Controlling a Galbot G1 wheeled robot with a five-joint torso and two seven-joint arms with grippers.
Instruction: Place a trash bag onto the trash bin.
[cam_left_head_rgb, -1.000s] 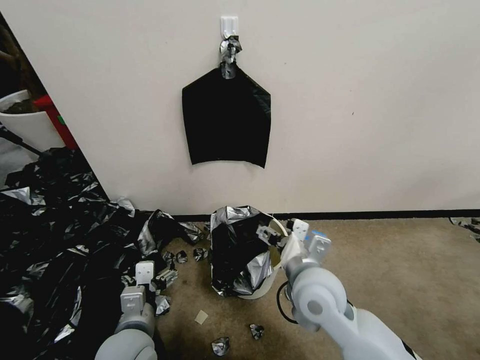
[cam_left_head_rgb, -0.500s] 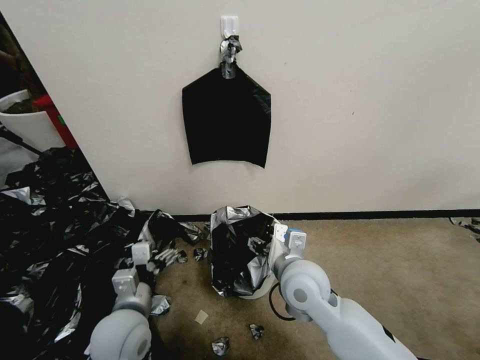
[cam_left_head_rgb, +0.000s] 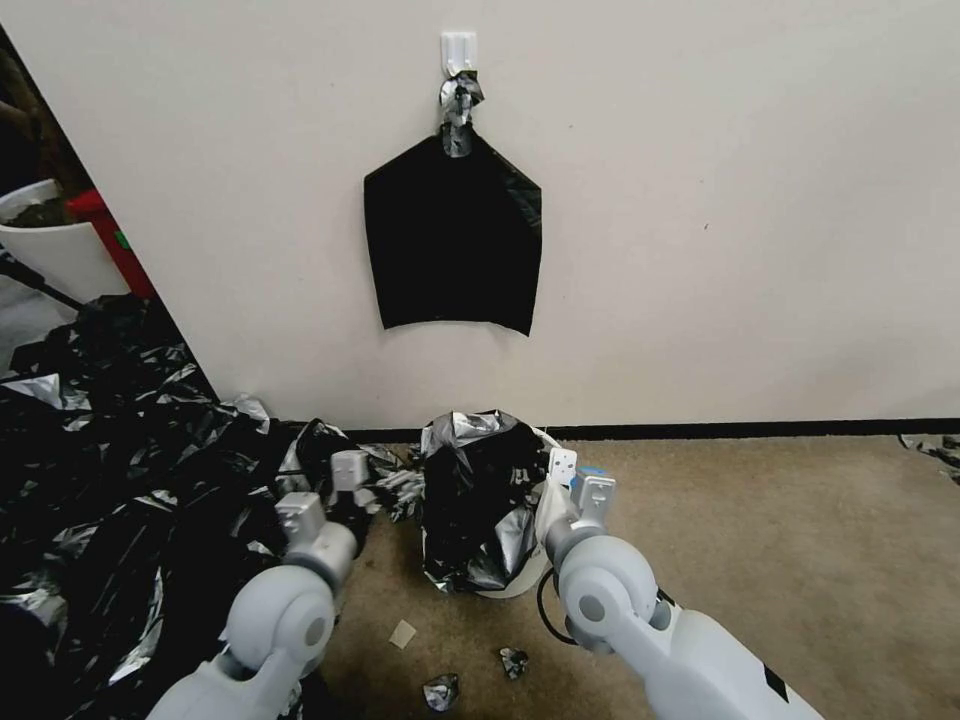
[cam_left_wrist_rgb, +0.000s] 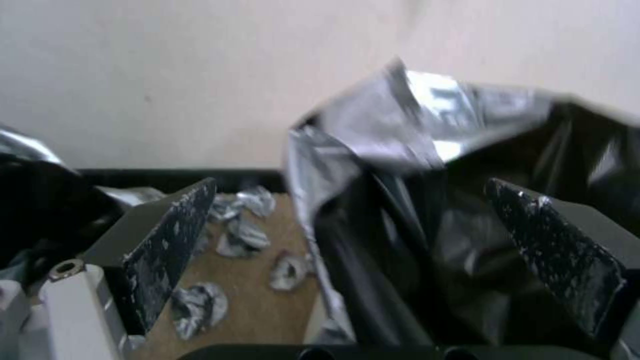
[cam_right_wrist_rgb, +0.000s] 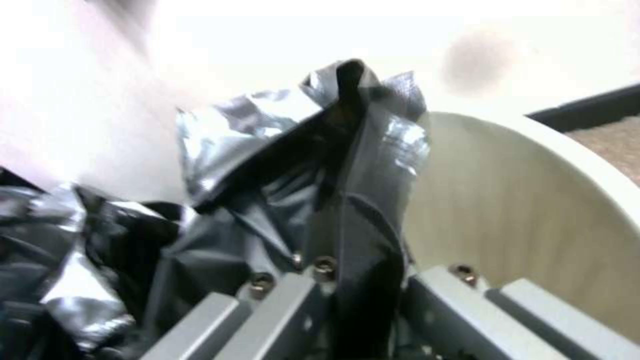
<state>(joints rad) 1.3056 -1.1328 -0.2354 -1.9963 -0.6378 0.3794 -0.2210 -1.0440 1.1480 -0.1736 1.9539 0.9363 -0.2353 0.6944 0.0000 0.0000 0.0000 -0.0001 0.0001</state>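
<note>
Here the right pincer (cam_right_wrist_rgb: 353, 300) pinches a fold of the trash bag (cam_left_head_rgb: 480, 500), seemingly draped over the trash bin (cam_left_head_rgb: 535, 575) on the floor; the left pincer (cam_left_wrist_rgb: 373, 250), spread wide, hovers just beside the bag.

Bare test room: plain wall (cam_left_head_rgb: 750, 200), carpet (cam_left_head_rgb: 800, 540), heaped black bags (cam_left_head_rgb: 110, 470).
</note>
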